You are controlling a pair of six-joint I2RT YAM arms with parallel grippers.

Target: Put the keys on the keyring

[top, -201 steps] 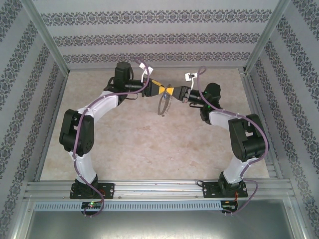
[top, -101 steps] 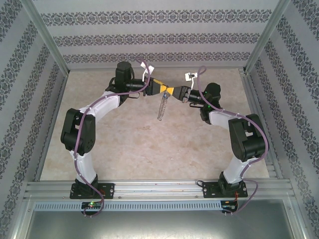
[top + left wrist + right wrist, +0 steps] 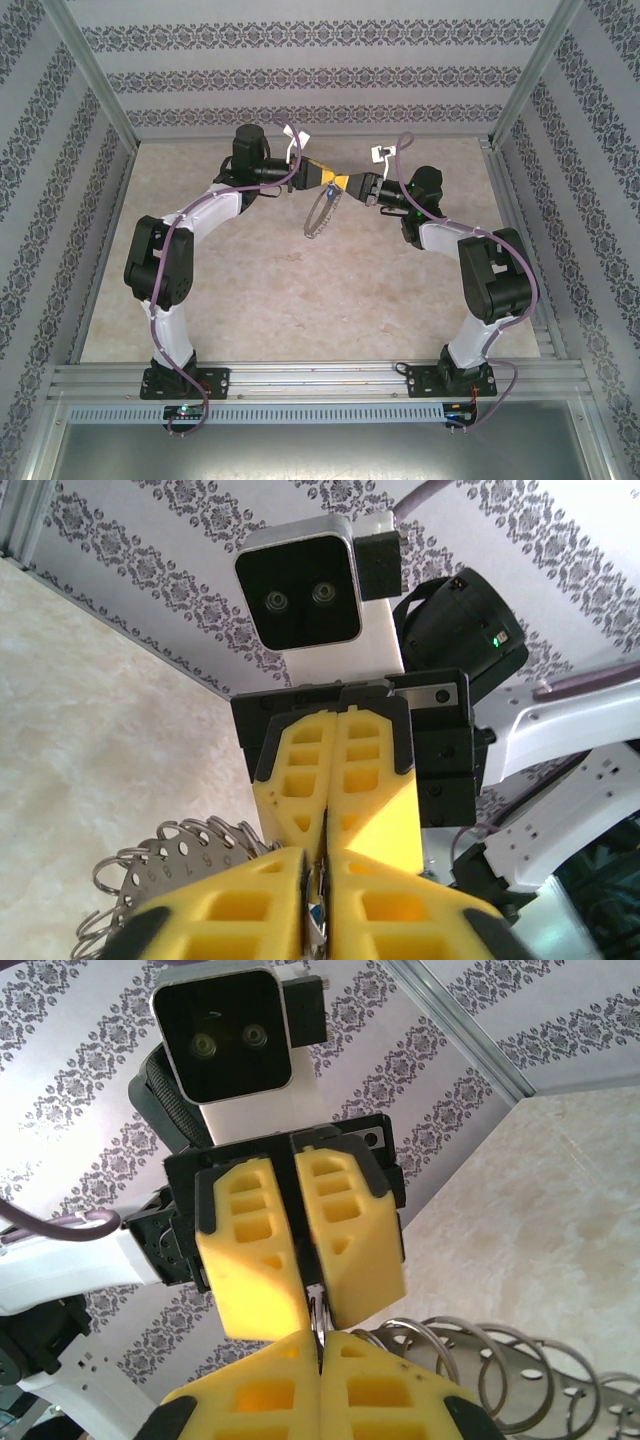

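**Item 1, left gripper** [image 3: 335, 180]: stood raised over the far middle of the table [image 3: 260, 300], tip to tip with item 2. Its yellow fingers [image 3: 230, 910] were nearly shut, still closing on the key [image 3: 315, 917]. Of the key, a sliver of blue and silver showed in the seam (left wrist view).

**Item 2, right gripper** [image 3: 352, 185]: faced item 1, touching it or all but touching. Its yellow fingers were closed flat and pinched a thin silver loop of the keyring [image 3: 318, 214] at their tips.

**Item 3, keyring:** hung in the air from the point where the 2 grippers met. It slanted down toward the left arm's side, clear of the table. Close up it was a perforated metal band carrying a row of small split rings.

**Item 4, key:** was held aloft at the meeting of the 2 sets of fingers, above the hanging band. Whether it was threaded on a ring could not be told.
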